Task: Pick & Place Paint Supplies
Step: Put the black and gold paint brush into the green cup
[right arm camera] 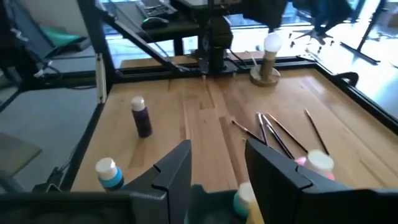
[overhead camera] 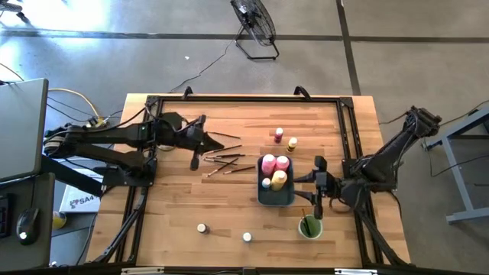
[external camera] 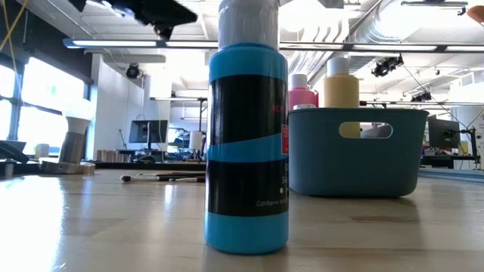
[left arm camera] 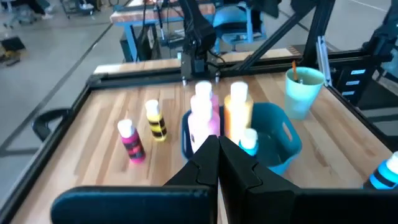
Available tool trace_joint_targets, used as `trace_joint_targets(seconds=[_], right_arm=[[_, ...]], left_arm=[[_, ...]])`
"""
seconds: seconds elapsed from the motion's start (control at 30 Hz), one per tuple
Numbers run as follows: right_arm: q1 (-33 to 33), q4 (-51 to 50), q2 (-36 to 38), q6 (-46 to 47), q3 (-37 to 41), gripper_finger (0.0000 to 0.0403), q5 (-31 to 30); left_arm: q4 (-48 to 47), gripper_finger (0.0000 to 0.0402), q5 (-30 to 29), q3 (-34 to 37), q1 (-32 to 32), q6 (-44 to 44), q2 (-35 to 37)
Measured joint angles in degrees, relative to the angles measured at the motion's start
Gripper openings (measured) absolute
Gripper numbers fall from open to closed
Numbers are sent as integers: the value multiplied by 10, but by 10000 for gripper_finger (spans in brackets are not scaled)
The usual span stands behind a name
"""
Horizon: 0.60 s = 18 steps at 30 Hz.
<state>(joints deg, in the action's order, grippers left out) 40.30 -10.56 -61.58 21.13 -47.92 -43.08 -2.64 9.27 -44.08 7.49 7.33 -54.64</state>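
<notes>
A blue-labelled bottle (external camera: 247, 143) with a pale cap stands closest to the low camera, filling the middle of that frame on the wooden worktop (overhead camera: 229, 206). Behind it to the right sits the blue-grey tray (external camera: 354, 151), with a pink squeeze bottle (external camera: 302, 91) and a yellow squeeze bottle (external camera: 341, 81) rising above its rim.

In the high view the tray (overhead camera: 276, 197) lies right of centre and holds two pink bottles (overhead camera: 275, 163), the yellow one (overhead camera: 279, 179) and a small white-capped blue bottle. Two small bottles (overhead camera: 285, 138) stand on the bare worktop just above the tray. Several thin brown-handled paintbrushes (overhead camera: 225, 160) lie scattered left of the tray. Two tiny pale-capped bottles (overhead camera: 202, 228) stand well apart near the lower edge. The round green cup (overhead camera: 309, 226) stands at the lower right of the tray, with a thin stick standing in it.

The left gripper (overhead camera: 195, 162) hangs over the left ends of the brushes, its jaws closed together on nothing. The right gripper (overhead camera: 314, 210) hovers between the tray and the cup, its jaws partly apart and empty in the right wrist view.
</notes>
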Motion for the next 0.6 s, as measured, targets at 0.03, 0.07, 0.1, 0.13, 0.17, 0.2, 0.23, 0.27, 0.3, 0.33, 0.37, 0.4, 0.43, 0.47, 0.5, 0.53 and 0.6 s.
trace_joint_targets(seconds=[0.03, 0.07, 0.1, 0.13, 0.17, 0.2, 0.23, 0.27, 0.3, 0.33, 0.37, 0.4, 0.43, 0.47, 0.5, 0.53, 0.6], right_arm=[[-10, 2, 3, -13, 0, 144, 15], [-21, 2, 7, -25, 0, 144, 28], [-33, 6, 8, -35, 0, 144, 37], [-45, 8, 9, -44, 0, 144, 46], [-57, 8, 9, -50, 0, 144, 56], [-68, 9, 9, -57, 0, 144, 69], [-80, 9, 9, -62, 0, 144, 82], [-92, 8, 8, -63, 0, 144, 98], [-106, 9, 8, -63, 0, 144, 112], [-118, 9, 8, -62, 0, 144, 127], [-129, 9, 8, -61, 0, 144, 137], [-140, 10, 8, -60, 0, 144, 145], [-149, 9, 8, -60, 0, 144, 151], [-157, 10, 8, -60, 0, 144, 151], [-163, 10, 8, -60, 0, 144, 151], [-169, 10, 8, -62, 0, 144, 151], [-178, 9, 8, -63, 0, 144, 151]], left_arm=[[-1, 0, -2, 9, 0, -5, 8], [-3, 0, -3, 16, 0, -12, 15], [-3, 0, -7, 20, 0, -17, 21], [-2, 0, -11, 24, 0, -19, 27], [-4, 0, -13, 27, 0, -21, 32], [-5, 0, -13, 30, 0, -26, 38], [-5, 0, -13, 32, 0, -28, 42], [-4, 0, -13, 33, 0, -30, 45], [-3, 0, -14, 35, 0, -31, 49], [-5, 0, -14, 36, 0, -31, 52], [-5, 0, -13, 37, 0, -31, 53], [-6, 0, -13, 37, 0, -31, 54], [-9, 0, -13, 37, 0, -31, 54], [-10, 0, -13, 37, 0, -31, 54], [-10, 0, -13, 37, 0, -31, 54], [-10, 0, -13, 37, 0, -31, 54], [-17, 0, -14, 37, 0, -31, 54]])
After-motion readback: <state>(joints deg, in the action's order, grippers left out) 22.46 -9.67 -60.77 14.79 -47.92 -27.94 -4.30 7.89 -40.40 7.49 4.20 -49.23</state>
